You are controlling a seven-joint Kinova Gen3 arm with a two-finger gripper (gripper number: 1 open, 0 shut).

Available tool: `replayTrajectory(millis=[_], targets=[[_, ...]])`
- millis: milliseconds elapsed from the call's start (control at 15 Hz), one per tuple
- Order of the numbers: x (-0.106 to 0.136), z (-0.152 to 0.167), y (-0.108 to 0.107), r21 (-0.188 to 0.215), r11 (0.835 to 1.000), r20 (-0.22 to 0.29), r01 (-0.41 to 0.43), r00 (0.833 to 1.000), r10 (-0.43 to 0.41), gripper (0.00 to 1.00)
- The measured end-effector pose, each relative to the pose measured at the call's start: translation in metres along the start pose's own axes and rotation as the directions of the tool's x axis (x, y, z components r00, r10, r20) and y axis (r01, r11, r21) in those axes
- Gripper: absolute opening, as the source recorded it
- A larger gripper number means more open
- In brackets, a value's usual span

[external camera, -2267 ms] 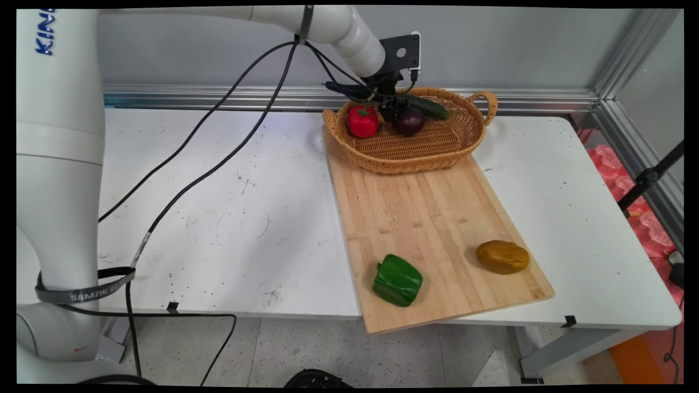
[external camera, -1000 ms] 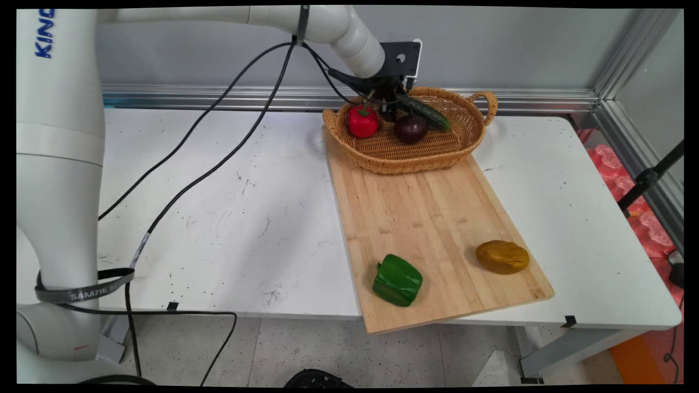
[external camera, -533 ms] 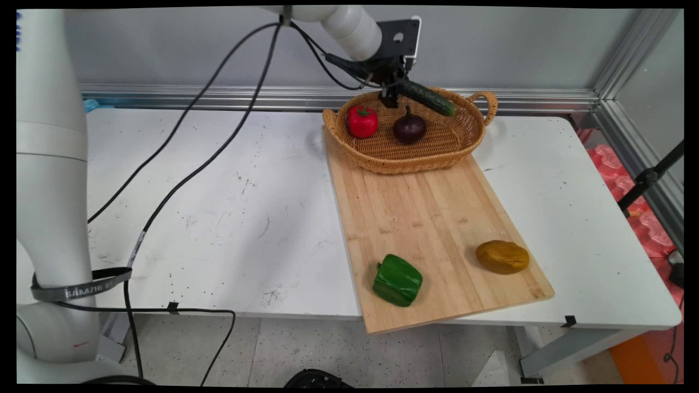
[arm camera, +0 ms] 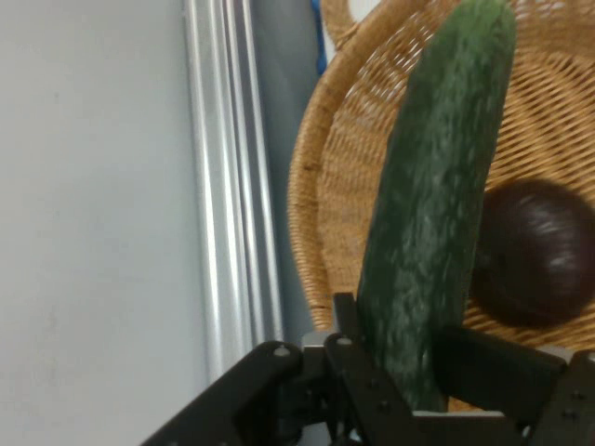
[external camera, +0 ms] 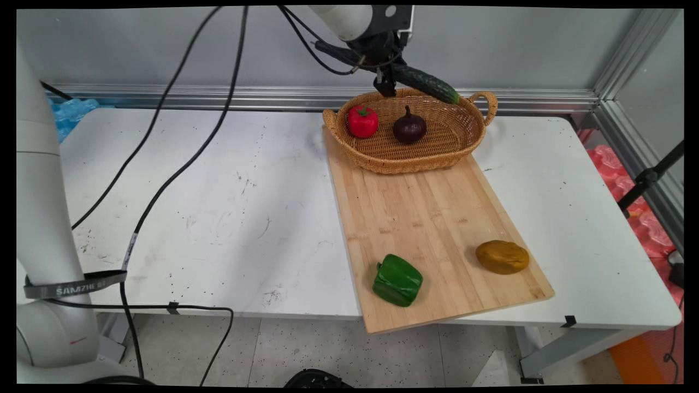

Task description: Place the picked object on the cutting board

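My gripper (external camera: 389, 82) hangs above the back rim of the wicker basket (external camera: 437, 158), shut around the middle of a dark green cucumber (external camera: 428, 83) that slants down to the right over the rim. In the hand view the cucumber (arm camera: 437, 214) rises between the fingers (arm camera: 358, 358), with the basket (arm camera: 321, 186) behind it. Inside the basket lie a red tomato (external camera: 362, 120) and a dark purple onion (external camera: 409, 127), the onion (arm camera: 535, 253) showing beside the cucumber in the hand view.
The basket stands on the far end of a wooden cutting board (external camera: 431, 218). A green bell pepper (external camera: 397, 280) and a brown potato (external camera: 502, 256) lie near its front edge. Black cables (external camera: 180, 136) hang over the table's left half. An aluminium rail (external camera: 218, 97) runs along the back.
The gripper has risen out of the basket with the cucumber held in it, lifting it from beside the onion to above the back rim. Tomato and onion stay in place.
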Motion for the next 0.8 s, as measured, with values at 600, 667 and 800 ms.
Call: replayTrajectory(millis=[600, 667, 800], targets=[[0.026, -0.073, 0.045, -0.104, 0.983, 0.002, 0.154, 0.988, -0.155, 0.00], [0.031, -0.080, 0.053, -0.120, 0.977, 0.006, 0.178, 0.984, -0.179, 0.00], [0.039, -0.092, 0.067, -0.149, 0.962, 0.017, 0.230, 0.973, -0.230, 0.00]])
